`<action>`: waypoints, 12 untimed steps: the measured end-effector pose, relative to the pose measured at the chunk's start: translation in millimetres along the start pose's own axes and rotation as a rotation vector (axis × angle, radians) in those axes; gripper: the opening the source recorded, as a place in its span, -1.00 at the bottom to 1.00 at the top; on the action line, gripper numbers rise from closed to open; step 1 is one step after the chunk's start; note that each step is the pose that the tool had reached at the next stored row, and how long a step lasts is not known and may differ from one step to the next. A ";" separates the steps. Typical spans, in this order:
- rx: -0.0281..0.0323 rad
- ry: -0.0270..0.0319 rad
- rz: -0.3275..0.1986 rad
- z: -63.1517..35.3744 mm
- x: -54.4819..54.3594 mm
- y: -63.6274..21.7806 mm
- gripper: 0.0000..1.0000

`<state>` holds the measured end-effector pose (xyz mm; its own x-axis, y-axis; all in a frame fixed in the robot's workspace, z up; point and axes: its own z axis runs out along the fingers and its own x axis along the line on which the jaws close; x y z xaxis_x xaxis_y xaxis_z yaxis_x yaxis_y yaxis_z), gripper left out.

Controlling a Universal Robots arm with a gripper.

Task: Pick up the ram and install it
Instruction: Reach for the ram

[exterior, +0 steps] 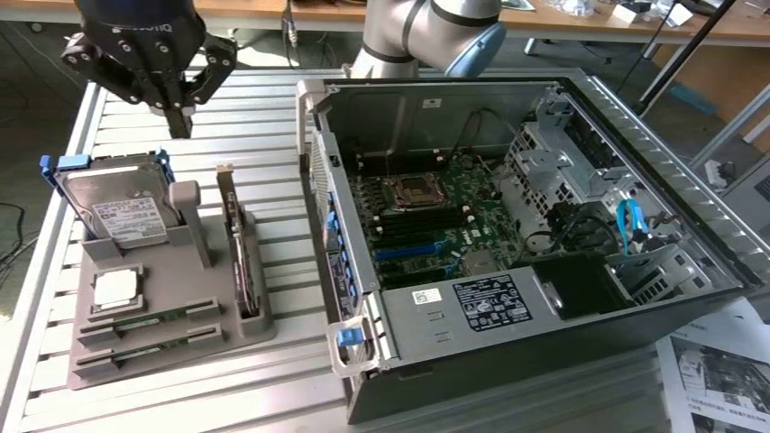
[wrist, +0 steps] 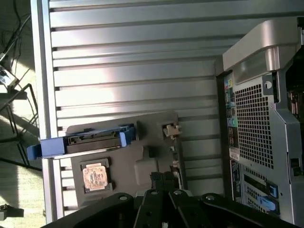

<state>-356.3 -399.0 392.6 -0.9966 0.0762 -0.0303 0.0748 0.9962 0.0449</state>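
Two thin green ram sticks lie in slots at the near end of a grey holder on the slatted table, at the exterior view's left. My gripper hangs high above the far end of that holder, beyond the hard drive, shut with nothing in it and well away from the ram. In the wrist view the shut gripper points down over the holder. The open computer case lies on its side, with the motherboard and its dark memory slots exposed.
The holder also carries a hard drive in a blue caddy, a square silver processor and a dark upright expansion card. The case's rear panel stands close to the holder. Papers lie at the near right.
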 end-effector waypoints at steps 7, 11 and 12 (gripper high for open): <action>0.0002 0.0003 0.000 0.0 43.1 -3.2 -0.79; 0.0001 0.0001 0.000 0.1 45.9 -3.4 -0.79; 0.0001 0.0002 0.000 0.1 46.2 -3.5 -0.79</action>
<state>-402.6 -398.9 390.9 -0.9966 0.0762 -0.0302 0.0748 0.9962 0.0448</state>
